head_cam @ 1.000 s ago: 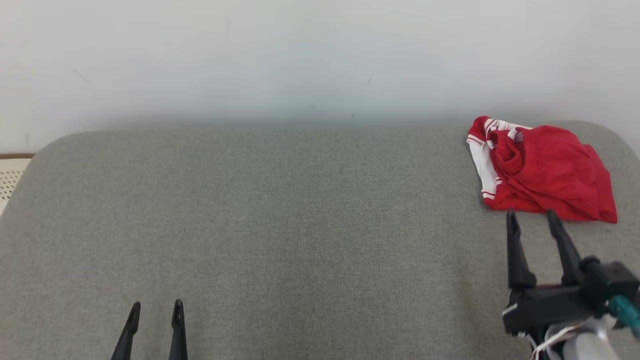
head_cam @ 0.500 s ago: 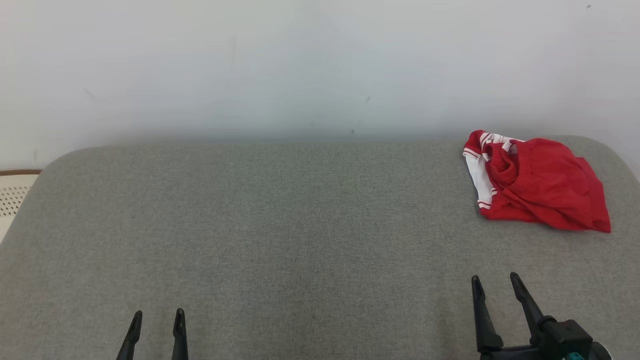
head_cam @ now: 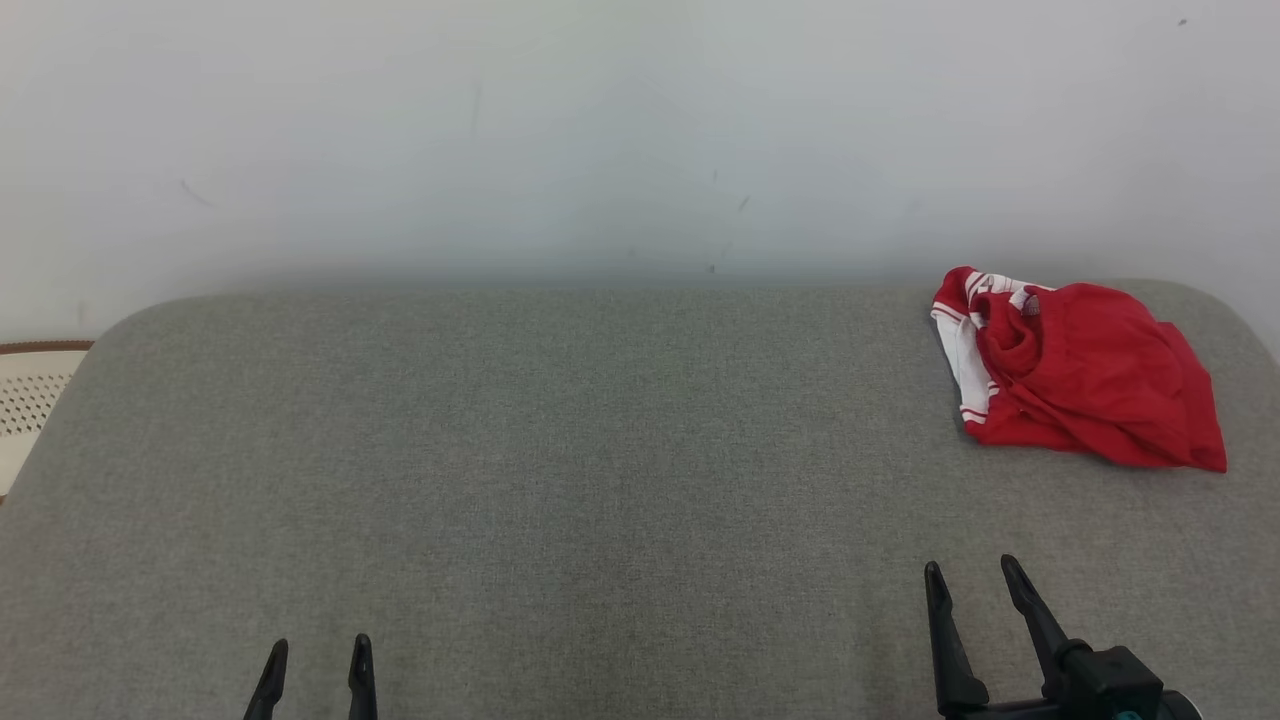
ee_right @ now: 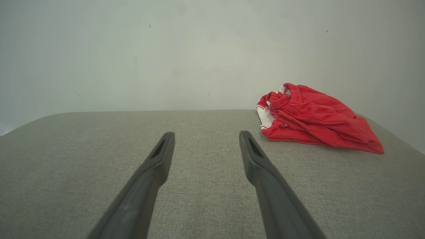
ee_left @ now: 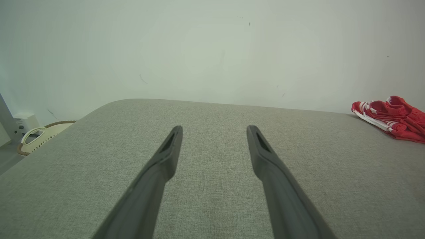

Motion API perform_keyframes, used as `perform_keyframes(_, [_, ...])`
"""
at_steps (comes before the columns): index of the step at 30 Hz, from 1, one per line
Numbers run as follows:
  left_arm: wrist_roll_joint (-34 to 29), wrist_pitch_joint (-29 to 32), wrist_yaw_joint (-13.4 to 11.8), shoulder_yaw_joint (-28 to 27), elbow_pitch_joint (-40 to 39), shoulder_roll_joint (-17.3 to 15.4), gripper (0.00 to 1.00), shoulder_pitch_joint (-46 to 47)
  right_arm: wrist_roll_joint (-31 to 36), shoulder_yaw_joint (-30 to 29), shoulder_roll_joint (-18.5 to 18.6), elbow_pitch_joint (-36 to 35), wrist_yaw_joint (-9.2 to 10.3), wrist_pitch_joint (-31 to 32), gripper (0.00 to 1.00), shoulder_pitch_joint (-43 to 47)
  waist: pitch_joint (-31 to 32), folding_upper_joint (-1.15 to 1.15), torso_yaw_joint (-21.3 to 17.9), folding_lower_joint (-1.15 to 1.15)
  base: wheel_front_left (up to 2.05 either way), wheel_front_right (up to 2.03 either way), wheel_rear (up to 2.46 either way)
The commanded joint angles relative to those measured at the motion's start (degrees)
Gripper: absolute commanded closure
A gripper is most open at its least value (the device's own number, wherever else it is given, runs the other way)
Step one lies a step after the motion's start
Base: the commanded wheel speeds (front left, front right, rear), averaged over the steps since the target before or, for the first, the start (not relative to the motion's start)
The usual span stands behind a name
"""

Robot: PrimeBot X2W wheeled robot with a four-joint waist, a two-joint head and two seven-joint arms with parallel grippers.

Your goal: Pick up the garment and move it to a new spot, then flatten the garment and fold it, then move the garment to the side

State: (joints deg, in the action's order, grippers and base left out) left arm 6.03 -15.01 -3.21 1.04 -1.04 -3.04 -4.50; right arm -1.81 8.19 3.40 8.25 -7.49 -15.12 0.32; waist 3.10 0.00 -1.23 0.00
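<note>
A red garment [head_cam: 1085,380] with white striped trim lies folded in a loose bundle at the far right of the grey padded surface [head_cam: 560,470]. The same garment [ee_right: 315,118] appears ahead and to the right in the right wrist view, and the garment [ee_left: 391,118] sits at the far right edge of the left wrist view. My right gripper [head_cam: 972,578] is open at the lower right, well short of the garment, nothing between its fingers. Open and empty too, my left gripper [head_cam: 320,650] hovers at the lower left.
A pale wall [head_cam: 600,130] rises right behind the surface. A cream perforated basket with a brown rim [head_cam: 30,385] sits past the surface's left edge; the basket [ee_left: 40,136] is beside a wall socket in the left wrist view.
My right gripper has drawn back from the garment's near edge toward the lower left, still open. The head camera tilted, so the whole scene sits lower. The garment lies as before.
</note>
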Motion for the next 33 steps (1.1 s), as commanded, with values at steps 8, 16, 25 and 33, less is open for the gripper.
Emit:
perform_keyframes(8, [0.45, -0.19, -0.13, -0.23, 0.19, 0.07, 0.0, -0.82, 0.36, -0.07, -0.23, -0.03, 0.0, -0.05, 0.0, -0.53, -0.07, 0.0, -0.2, 0.0, 0.0, 0.0, 0.0])
perform_keyframes(16, [0.73, -0.19, 0.19, 0.07, 0.24, 0.09, 0.0, -0.93, 0.47, -0.14, -0.31, 0.15, 0.0, -0.05, 0.0, -0.66, -0.13, 0.0, -0.34, 0.0, 0.0, 0.0, 0.0])
perform_keyframes(25, [0.66, 0.03, 0.89, 0.44, 0.53, 0.08, 1.0, -0.2, 0.09, -0.05, -0.19, 0.51, 0.0, 0.0, 1.0, 0.08, 0.0, 0.0, -0.29, 0.0, 0.0, 0.0, 0.0])
perform_keyframes(33, [7.24, 1.16, 1.5, 1.09, 2.48, 0.04, 1.0, 0.24, -7.27, -0.95, 0.33, 1.36, 0.0, 1.24, 1.0, 1.27, -0.15, 0.0, -0.23, 0.0, 0.0, 0.0, 0.0])
